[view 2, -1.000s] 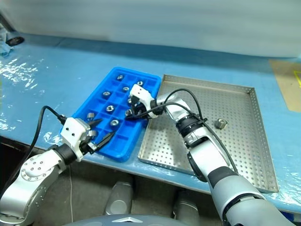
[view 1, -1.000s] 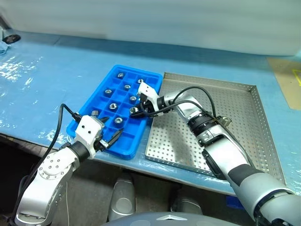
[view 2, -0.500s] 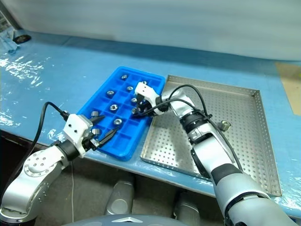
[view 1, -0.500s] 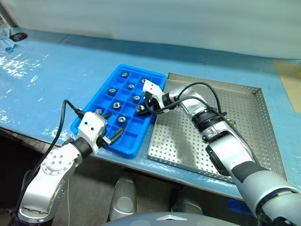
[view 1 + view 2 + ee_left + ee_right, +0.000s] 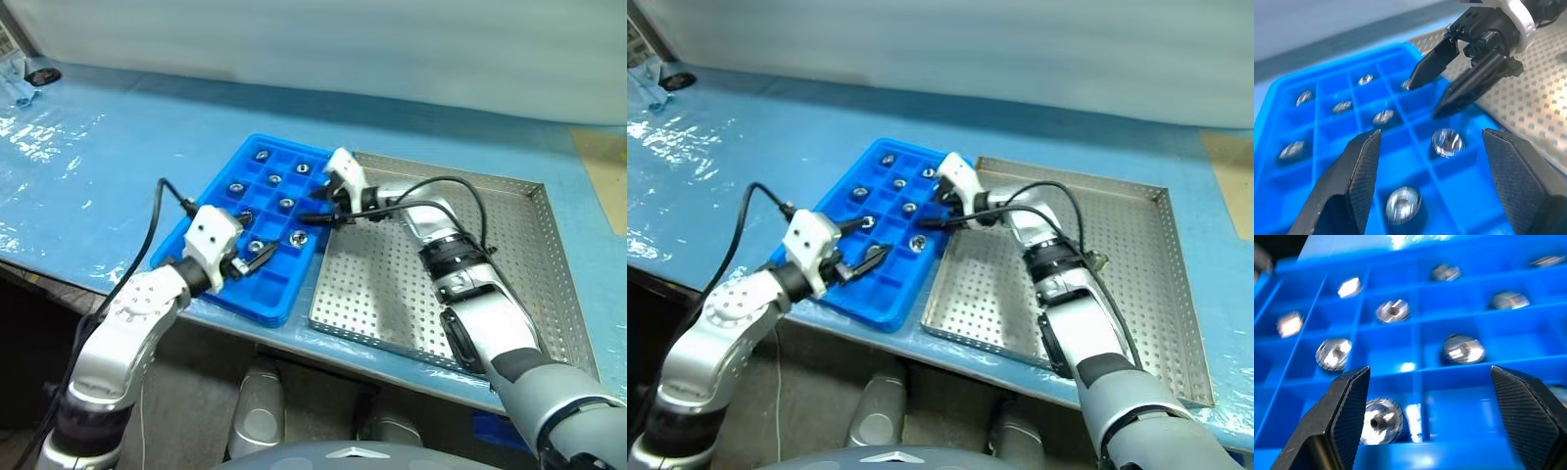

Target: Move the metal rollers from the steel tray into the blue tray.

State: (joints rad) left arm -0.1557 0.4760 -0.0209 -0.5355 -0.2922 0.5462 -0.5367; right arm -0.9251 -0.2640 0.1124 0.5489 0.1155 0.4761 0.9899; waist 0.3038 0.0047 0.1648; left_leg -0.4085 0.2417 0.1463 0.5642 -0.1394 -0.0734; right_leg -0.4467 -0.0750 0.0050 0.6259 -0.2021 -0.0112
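Blue tray (image 5: 257,221) with metal rollers (image 5: 298,238), beside steel tray (image 5: 509,264), both jaws open, empty.

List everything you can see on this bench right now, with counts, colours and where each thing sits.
metal rollers: at least eight, shiny silver, one per compartment in the blue tray
lone roller: one, silver, on the steel tray floor, partly hidden beside the right forearm
blue tray: one, bright blue, gridded, left of the steel tray
steel tray: one, silver, perforated, right of the blue tray
table cover: one, light blue, under both trays
left pincer: one, black fingers, open, over the blue tray's near end
right pincer: one, black fingers, open, empty, over the blue tray's right edge
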